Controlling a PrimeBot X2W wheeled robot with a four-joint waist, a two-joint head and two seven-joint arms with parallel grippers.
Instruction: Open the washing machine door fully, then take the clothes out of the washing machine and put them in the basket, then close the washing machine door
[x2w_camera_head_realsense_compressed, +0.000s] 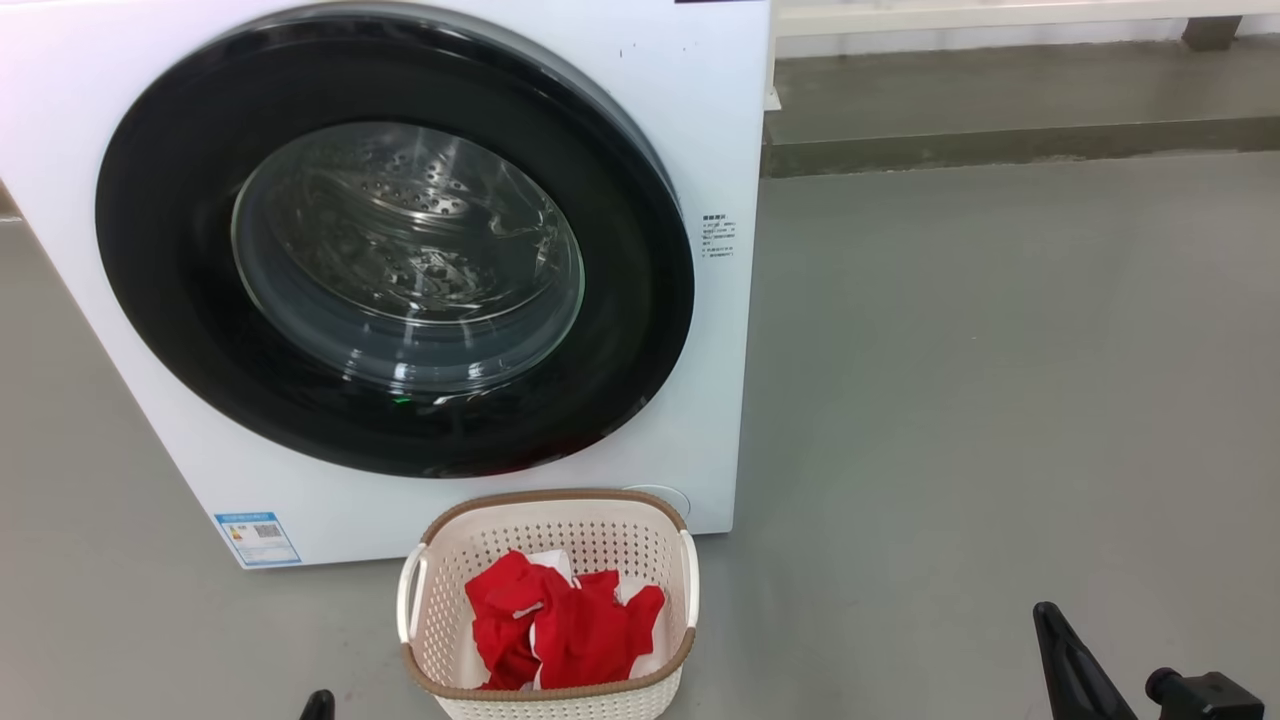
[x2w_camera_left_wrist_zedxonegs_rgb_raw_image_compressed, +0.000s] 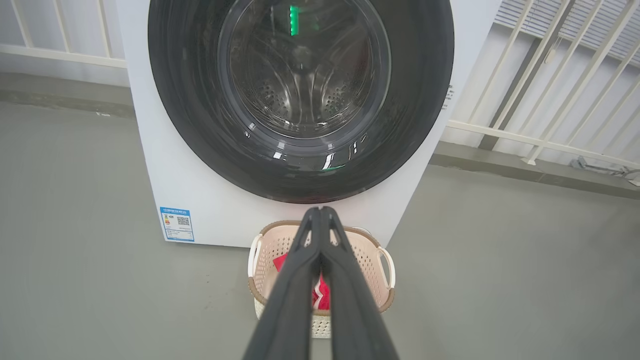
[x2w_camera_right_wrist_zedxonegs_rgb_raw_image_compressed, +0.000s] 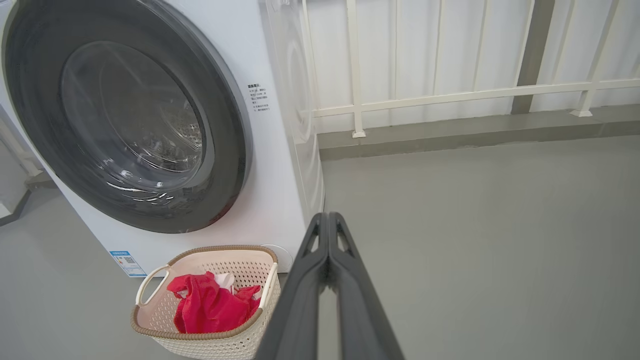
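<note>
Left fingers (x2w_camera_left_wrist_zedxonegs_rgb_raw_image_compressed: 295, 280): pressed together along their length, tips meeting, gripping nothing. In the left wrist view they point to 12 o'clock, with the tips lined up over the far rim of the basket (x2w_camera_head_realsense_compressed: 555, 497) and just under the lower edge of the washing machine door (x2w_camera_head_realsense_compressed: 395, 240).

Right fingers (x2w_camera_right_wrist_zedxonegs_rgb_raw_image_compressed: 302, 300): likewise closed tip to tip and empty. In the right wrist view they point to 12 o'clock, towards the machine's front corner and the bare grey floor (x2w_camera_head_realsense_compressed: 1000, 400); the basket lies at 8 o'clock of them, apart.

In the head view, a dark tip shows at 7 o'clock on the bottom edge and a dark finger at 5 o'clock. Neither touches the basket.

Basket: upright on the floor, mouth upward, just in front of the washing machine (x2w_camera_head_realsense_compressed: 700, 120), at 6 o'clock of the door. Its side handles sit at 3 and 9 o'clock. Its long axis runs from 3 to 9 o'clock.

Clothes (x2w_camera_head_realsense_compressed: 565, 630): a crumpled red heap with some white showing, lying inside the basket below its rim.

Door: shut flush against the machine's front, facing the robot. Bare perforated steel drum is visible through the glass.

A blue label (x2w_camera_head_realsense_compressed: 257, 538) sits at the machine's lower corner, at 9 o'clock of the basket.
</note>
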